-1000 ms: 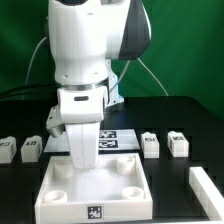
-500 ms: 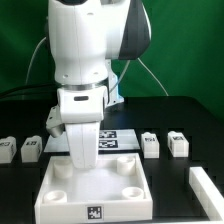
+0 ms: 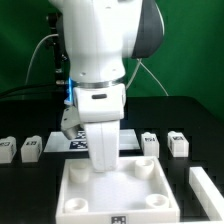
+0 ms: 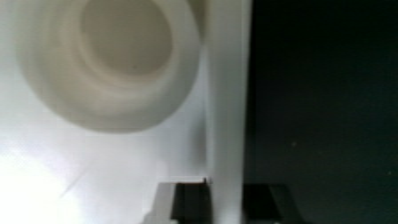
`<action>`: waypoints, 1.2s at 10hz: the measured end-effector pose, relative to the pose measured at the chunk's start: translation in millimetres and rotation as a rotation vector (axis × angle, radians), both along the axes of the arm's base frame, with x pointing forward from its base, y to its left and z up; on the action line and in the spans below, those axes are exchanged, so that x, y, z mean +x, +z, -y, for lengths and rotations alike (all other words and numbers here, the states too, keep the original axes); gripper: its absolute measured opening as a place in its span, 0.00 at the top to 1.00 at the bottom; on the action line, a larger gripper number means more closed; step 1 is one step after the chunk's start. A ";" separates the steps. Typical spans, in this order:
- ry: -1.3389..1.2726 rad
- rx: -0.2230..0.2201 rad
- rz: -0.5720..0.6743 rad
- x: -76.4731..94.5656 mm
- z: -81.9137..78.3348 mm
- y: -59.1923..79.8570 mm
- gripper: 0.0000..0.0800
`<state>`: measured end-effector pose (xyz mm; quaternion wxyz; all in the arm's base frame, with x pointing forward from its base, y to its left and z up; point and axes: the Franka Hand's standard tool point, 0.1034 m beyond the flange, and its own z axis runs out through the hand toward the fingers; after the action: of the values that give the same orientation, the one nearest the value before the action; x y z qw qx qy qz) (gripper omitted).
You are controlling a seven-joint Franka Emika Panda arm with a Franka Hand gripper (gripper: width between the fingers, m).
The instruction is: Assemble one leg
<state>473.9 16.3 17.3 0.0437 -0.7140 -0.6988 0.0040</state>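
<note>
My arm (image 3: 100, 45) is glossy white, with a black joint cap (image 3: 152, 30), silver wrist band (image 3: 97, 97) and blue light (image 3: 72, 96).

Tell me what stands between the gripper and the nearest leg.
The rim of the plate sits inside the gripper, so the plate itself is in the way. Otherwise nothing visible lies between it and the leg just inside the plate's rear corner at the exterior view's left.
</note>
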 end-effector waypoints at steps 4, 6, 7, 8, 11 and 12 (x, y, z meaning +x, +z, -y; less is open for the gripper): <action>-0.020 0.039 0.038 20.7 -41.7 -5.5 0.92; -0.015 0.041 0.031 22.0 -42.6 -7.6 0.92; -0.001 0.042 0.030 22.0 -42.4 -7.8 0.92; 0.003 0.043 0.030 22.0 -42.4 -7.9 0.92; -0.003 0.043 0.029 21.7 -41.9 -8.4 0.69; -0.003 0.043 0.029 21.6 -41.7 -8.5 0.52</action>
<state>495.5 58.0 8.8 0.0490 -0.7140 -0.6981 -0.0213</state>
